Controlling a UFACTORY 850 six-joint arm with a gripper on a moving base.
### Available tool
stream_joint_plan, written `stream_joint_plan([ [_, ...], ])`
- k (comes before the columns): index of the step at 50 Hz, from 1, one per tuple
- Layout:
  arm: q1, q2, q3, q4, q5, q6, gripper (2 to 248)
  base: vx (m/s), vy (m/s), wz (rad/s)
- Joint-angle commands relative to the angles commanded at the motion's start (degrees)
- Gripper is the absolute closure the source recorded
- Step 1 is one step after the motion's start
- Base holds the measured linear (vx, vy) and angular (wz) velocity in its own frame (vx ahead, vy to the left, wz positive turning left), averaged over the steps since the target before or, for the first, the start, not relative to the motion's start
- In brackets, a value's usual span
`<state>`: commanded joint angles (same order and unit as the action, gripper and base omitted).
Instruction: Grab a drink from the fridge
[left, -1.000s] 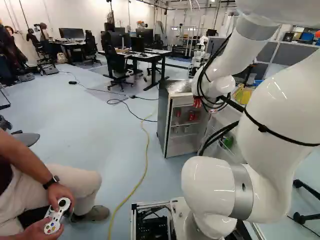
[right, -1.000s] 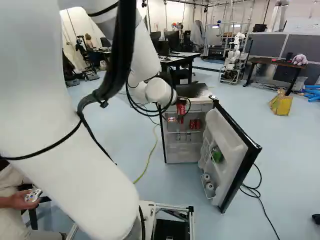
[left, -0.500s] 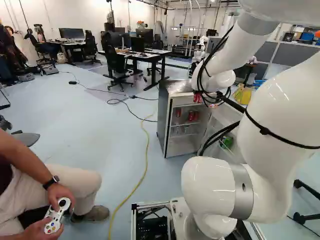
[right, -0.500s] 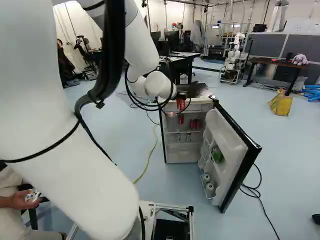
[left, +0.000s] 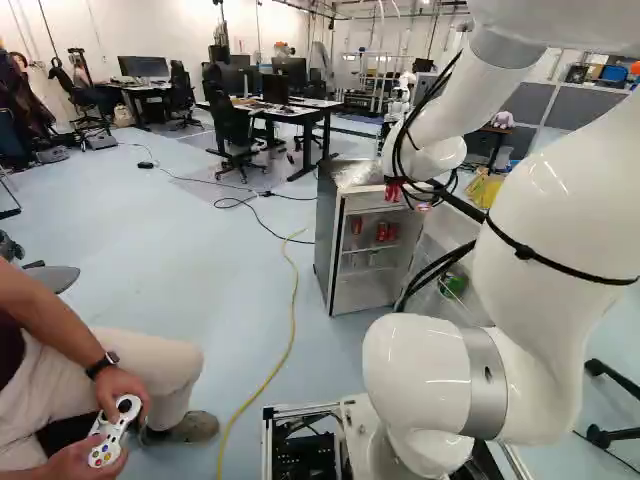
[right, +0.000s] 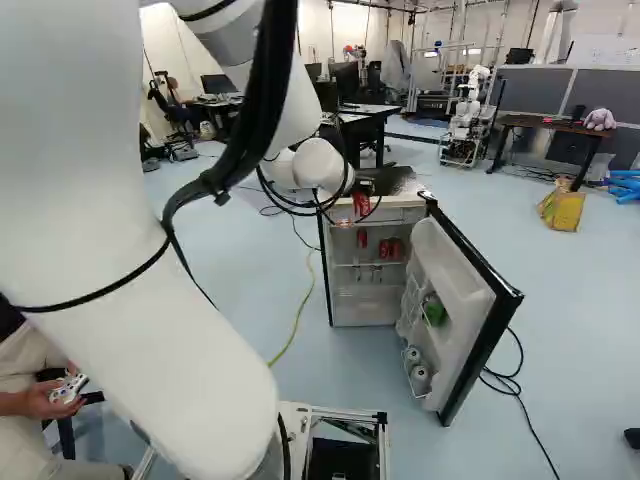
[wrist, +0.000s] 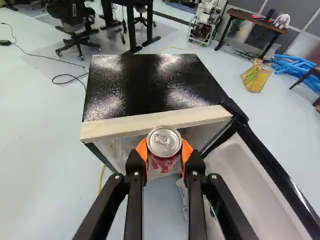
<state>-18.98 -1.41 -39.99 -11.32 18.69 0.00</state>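
Clamping black two-fingered gripper (wrist: 164, 151): closed around red metal can (wrist: 164, 142).
Black-topped fridge (wrist: 142, 85): close; likely withdrawal step, next draw nearer.

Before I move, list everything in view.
Held can: one, red and silver, between the jaws
Fridge: one, dark outside, ahead
Fridge door: one, white inside, swung open
Shelf cans: three, red, inside the fridge
Rack item: one, green, on the door
Cables: several, yellow or black, floor
Bag: one, yellow, beyond the fridge
Tubes: several, blue, near the bag
Desks: several, white or brown, background
Chairs: several, black, by the desks
Monitors: several, black, on the desks
Another robot: one, white, background
Controller: one, white, lower left of left base view
Arm: one, white, foot of both base views
Jaws: one pair, black, orange-padded, shut on the held can
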Motion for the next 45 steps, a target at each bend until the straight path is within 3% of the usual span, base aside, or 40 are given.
stream_joint_plan([
  [45, 1.03, -3.68, -5.22, 0.00, 0.00, 0.00, 163, 0.000, 0.000, 0.000],
])
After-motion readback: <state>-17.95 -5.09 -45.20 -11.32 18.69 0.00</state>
